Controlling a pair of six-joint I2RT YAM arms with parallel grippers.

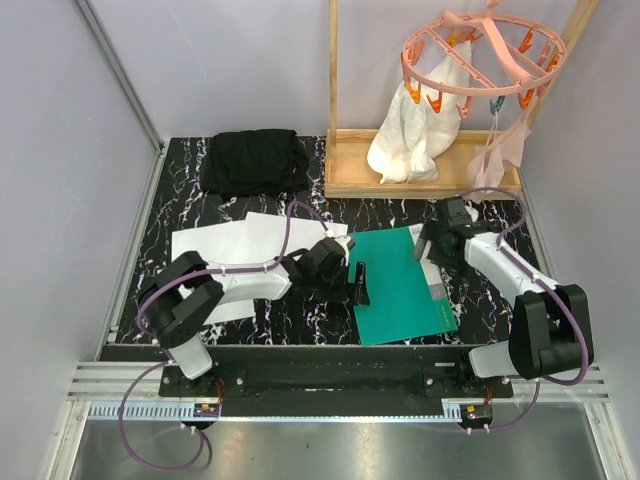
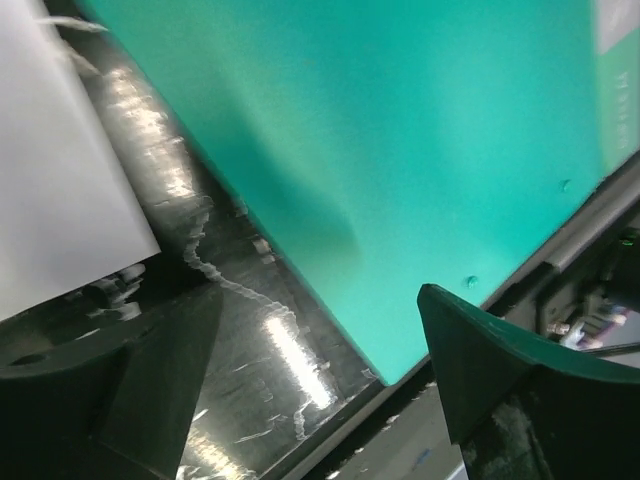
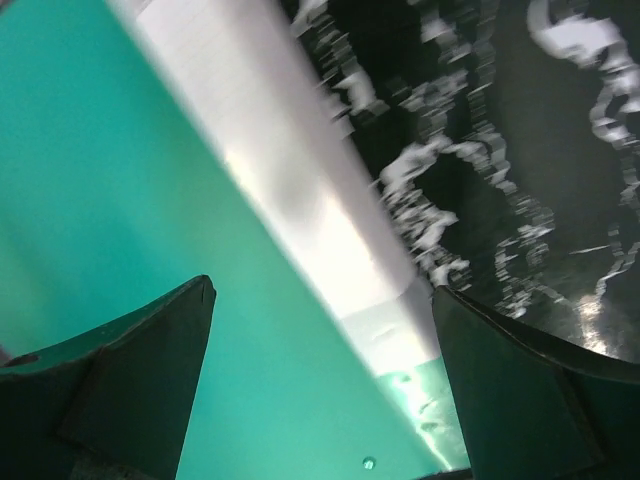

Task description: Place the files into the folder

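Black marbled desk (image 1: 170,215), grey walls behind. Green folder (image 1: 400,285), flat at centre-right, apparently shut, contents unseen; white strip (image 3: 300,200) along its right edge. Two paper sheets (image 1: 225,245), loose left of folder, none filed: judged barely started. Left hand (image 1: 358,284), fingers apart, empty, at folder's left edge. Right hand (image 1: 424,243), fingers apart, empty, at far right corner.
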